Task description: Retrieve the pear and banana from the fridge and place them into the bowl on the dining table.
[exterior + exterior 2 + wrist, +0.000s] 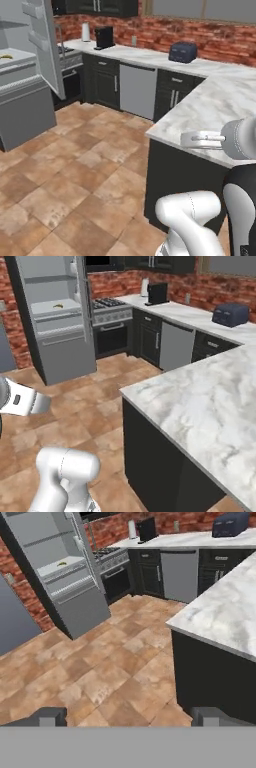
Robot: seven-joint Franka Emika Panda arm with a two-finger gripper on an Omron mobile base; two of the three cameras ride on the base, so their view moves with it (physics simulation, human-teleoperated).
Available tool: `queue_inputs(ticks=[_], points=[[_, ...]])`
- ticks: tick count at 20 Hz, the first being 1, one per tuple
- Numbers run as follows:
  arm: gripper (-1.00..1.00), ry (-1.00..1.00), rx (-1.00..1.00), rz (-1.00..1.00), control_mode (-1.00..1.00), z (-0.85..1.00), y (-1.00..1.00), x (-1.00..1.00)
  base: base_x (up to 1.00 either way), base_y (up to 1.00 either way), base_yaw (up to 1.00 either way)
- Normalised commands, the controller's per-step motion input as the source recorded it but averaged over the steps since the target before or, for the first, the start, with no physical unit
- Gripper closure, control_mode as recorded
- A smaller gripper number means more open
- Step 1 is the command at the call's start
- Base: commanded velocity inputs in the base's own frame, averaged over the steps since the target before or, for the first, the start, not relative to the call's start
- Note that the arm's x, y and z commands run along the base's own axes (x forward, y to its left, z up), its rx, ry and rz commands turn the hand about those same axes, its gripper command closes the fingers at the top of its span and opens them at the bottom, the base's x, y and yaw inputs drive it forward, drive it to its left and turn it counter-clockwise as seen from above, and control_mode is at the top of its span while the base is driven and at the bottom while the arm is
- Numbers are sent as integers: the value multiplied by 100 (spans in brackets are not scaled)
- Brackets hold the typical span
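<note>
Hovering over the brown tiled floor (100,677), the tool (129,716) has its two dark fingers (47,717) spread wide, released, holding and touching nothing. Across the kitchen, the grey fridge (60,321) stands with its door (47,45) swung open. A small yellow banana (58,305) lies flat on a light grey shelf (56,307) inside, its long axis roughly along the shelf's front edge. A white marble surface (200,406) sits near the arm.

White rounded arm (192,212), dark joints, grey end effector (128,716) fingertips
</note>
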Motion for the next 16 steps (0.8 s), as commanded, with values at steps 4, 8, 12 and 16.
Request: queue_inputs(ticks=[4,8,12,16], points=[[-100,0,0,0,100,0,0,0,98,100,0],[-100,0,0,0,100,0,0,0,85,100,0],[-100,0,0,0,100,0,0,0,83,100,0],[-100,0,0,0,100,0,0,0,86,96,0]])
